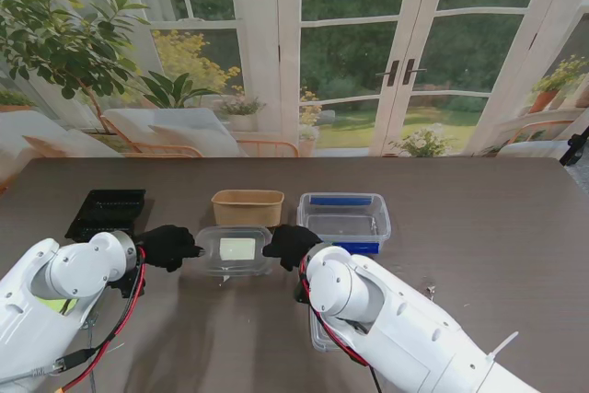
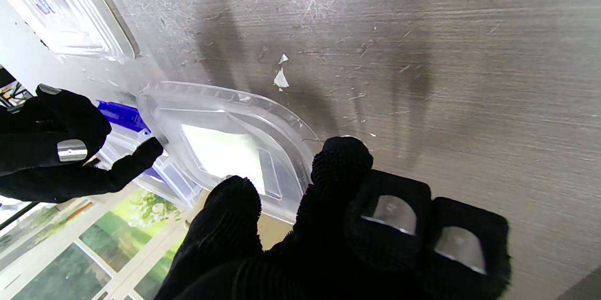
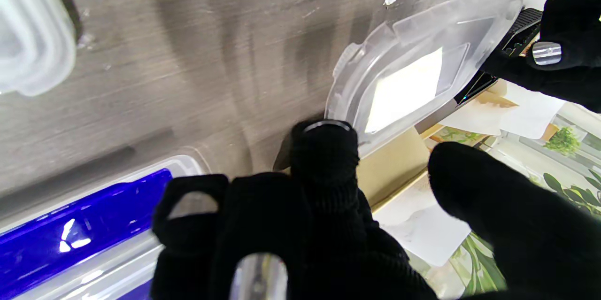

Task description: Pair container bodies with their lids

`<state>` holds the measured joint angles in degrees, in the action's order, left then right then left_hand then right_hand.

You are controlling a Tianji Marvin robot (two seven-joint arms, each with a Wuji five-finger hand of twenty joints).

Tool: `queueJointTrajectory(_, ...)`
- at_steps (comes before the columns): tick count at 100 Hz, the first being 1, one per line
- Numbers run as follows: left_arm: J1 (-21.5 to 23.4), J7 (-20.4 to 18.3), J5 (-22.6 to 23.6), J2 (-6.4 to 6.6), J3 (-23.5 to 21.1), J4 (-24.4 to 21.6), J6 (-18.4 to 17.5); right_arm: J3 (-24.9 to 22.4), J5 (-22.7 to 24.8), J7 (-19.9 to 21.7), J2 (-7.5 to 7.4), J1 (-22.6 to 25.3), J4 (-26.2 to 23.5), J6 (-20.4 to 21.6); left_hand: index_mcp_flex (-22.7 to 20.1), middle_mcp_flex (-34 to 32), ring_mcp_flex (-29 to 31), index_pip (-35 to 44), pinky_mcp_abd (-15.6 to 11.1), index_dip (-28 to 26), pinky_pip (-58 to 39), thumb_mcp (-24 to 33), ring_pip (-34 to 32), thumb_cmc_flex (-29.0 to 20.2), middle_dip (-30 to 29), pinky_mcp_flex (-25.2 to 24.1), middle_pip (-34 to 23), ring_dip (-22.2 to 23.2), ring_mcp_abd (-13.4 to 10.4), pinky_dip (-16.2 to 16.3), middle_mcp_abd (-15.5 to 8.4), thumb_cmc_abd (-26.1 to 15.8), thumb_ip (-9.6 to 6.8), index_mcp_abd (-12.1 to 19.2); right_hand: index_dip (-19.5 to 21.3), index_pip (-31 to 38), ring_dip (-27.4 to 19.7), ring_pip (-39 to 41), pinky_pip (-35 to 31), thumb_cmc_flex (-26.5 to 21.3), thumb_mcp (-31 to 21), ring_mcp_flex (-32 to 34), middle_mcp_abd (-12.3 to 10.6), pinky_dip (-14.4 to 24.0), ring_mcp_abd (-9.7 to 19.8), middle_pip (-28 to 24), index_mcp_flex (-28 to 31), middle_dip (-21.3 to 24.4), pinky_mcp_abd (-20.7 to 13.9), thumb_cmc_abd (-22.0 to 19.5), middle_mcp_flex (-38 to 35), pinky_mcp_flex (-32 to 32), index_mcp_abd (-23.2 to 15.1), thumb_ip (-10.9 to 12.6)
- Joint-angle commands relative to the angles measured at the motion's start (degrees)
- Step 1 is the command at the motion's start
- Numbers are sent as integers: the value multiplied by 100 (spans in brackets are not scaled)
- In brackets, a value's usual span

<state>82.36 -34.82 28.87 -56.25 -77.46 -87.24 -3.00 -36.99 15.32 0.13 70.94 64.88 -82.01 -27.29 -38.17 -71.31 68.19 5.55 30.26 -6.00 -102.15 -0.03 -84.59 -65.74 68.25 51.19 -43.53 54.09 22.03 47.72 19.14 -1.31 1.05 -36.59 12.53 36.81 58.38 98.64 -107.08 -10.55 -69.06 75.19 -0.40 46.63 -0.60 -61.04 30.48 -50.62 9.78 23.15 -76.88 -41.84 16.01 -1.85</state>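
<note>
I hold the clear lid [image 1: 236, 250] between both hands at the centre of the stand view, lifted off the table [image 1: 479, 255]. My left hand [image 1: 169, 247] pinches its left edge and my right hand [image 1: 291, 244] pinches its right edge, fingers closed on the rim. Just behind it, toward the middle of the frame, sits the tan container [image 1: 248, 207], open and lidless. To its right stands the clear box with blue clips [image 1: 345, 219], also uncovered. A black tray [image 1: 107, 213] lies at the left. Another clear lid [image 1: 319, 333] shows partly under my right arm, lower centre. As I judge it, no pair is closed yet; this lid needs setting on its body, then the others.
</note>
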Motion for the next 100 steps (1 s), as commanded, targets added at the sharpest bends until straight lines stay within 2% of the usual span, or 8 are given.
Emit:
queueJointTrajectory(1,-16,-154,-38,-28,37,-48,-28,-3,-22,90,42,34,-86,35,-20,15,48,-123,1,51,-247,-36,-34,-88,-14,-81,6,94,223,115,591,-263,-73,879,-119,-277,-37,486,-1290,156,-52,14,446,-83,453,-75,-85,-14,70,-99,-603,-2699,-1006,104)
queueJointTrajectory(36,66,-251,8,-9,17,-224,33,-72,-16,98,8,119,-170,69,-22,14,37,-121,11,51,-229,-37,-12,-83,-29,-88,29,101,234,138,595,-266,-72,867,-123,-285,-40,482,-1290,158,-40,15,444,-83,459,-66,-61,-9,70,-107,-601,-2699,-996,105)
queueJointTrajectory(64,161,-459,62,28,-60,-494,127,-182,39,220,-94,263,-371,54,-13,14,31,-120,12,50,-214,-39,0,-73,-32,-102,32,105,240,148,590,-284,-71,869,-127,-297,-47,479,-1290,177,-1,14,446,-98,454,-54,-59,-5,72,-122,-601,-2695,-1003,100)
queueJointTrajectory(100,422,-450,85,22,-51,-766,343,-324,167,273,-196,508,-605,59,-16,30,10,-116,22,48,-162,-42,41,-68,-50,-157,70,108,256,165,605,-288,-71,859,-127,-298,-54,482,-1290,179,11,14,452,-133,449,-47,-56,-5,78,-123,-601,-2691,-999,98)
